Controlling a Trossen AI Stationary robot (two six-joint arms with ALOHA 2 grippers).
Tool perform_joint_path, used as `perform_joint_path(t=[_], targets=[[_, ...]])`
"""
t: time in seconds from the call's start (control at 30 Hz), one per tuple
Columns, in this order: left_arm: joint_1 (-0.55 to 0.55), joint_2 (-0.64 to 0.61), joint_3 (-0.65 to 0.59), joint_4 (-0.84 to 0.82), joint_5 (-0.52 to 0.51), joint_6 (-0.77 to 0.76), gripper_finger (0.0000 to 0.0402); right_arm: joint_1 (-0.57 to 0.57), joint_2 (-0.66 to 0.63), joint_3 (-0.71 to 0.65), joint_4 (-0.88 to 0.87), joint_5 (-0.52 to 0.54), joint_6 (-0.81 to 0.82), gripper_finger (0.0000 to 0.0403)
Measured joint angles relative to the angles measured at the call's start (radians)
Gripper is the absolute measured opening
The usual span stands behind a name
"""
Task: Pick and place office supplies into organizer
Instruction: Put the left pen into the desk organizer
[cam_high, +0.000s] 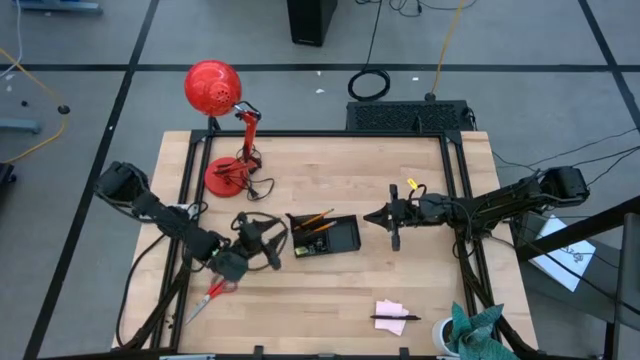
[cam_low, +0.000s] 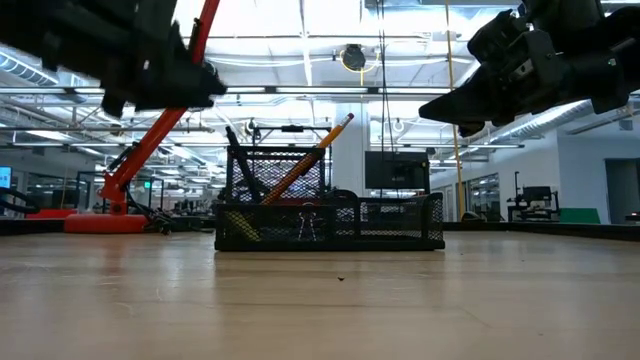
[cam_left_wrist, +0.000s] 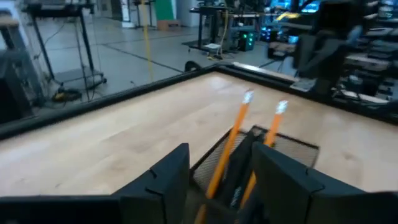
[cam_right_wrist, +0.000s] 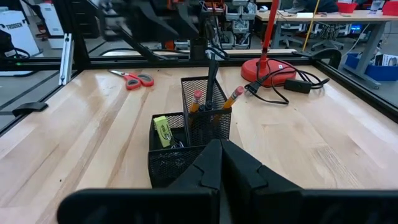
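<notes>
- Organizer (cam_high: 325, 236) sits about mid-worktop (cam_high: 330, 170) — a low black mesh tray with a taller cup section at one end, a little toward the right arm's side of the red desk lamp (cam_high: 222, 120).
- Two orange pencils (cam_right_wrist: 214, 101) and a dark pen (cam_right_wrist: 211, 78) stand leaning in the cup section; a small yellow-green piece (cam_right_wrist: 162, 130) leans in the low compartment beside it, and from table height a black binder clip (cam_low: 305, 222) shows through the mesh.
- Left hand (cam_high: 262, 240) hangs just beside the cup end of the tray, above the worktop, fingers (cam_left_wrist: 163, 180) apart with nothing between them — the pencils show through the gap in its wrist view.
- Right hand (cam_high: 372, 216) hovers off the tray's other end, fingers pressed together and empty.
- Red-handled scissors (cam_high: 212, 296) lie flat on the worktop near the front edge, below the left arm.
- Pink sticky-note pad (cam_high: 392, 314) lies toward the front right corner with another dark pen (cam_high: 396, 318) across it, well apart from the tray.
</notes>
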Motion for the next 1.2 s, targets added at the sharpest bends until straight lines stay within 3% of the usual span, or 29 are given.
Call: perform_joint_path(t=[0.17, 0.43, 0.63, 0.8, 1.1, 1.2], targets=[[0.055, 0.0, -0.06, 0.026, 0.037, 0.023, 0.0215, 0.0, 0.0, 0.0, 0.0, 0.001, 0.0, 0.0004], [0.173, 0.008, -0.061, 0.041, 0.239, 0.039, 0.0275, 0.0, 0.0, 0.0, -0.001, 0.001, 0.006, 0.0004], [0.227, 0.008, -0.061, 0.048, 0.319, 0.044, 0.0279, 0.0, 0.0, 0.0, -0.006, 0.001, 0.017, 0.0004], [0.235, 0.008, -0.061, 0.065, 0.371, 0.068, 0.0218, 0.0, 0.0, 0.0, -0.006, 0.001, 0.016, 0.0004], [0.235, 0.008, -0.061, 0.069, 0.411, 0.121, 0.0024, 0.0, 0.0, 0.0, -0.008, 0.002, 0.016, 0.0004], [0.234, 0.008, -0.06, 0.095, 0.43, 0.154, 0.001, 0.0, 0.0, 0.0, -0.008, 0.002, 0.016, 0.0004]])
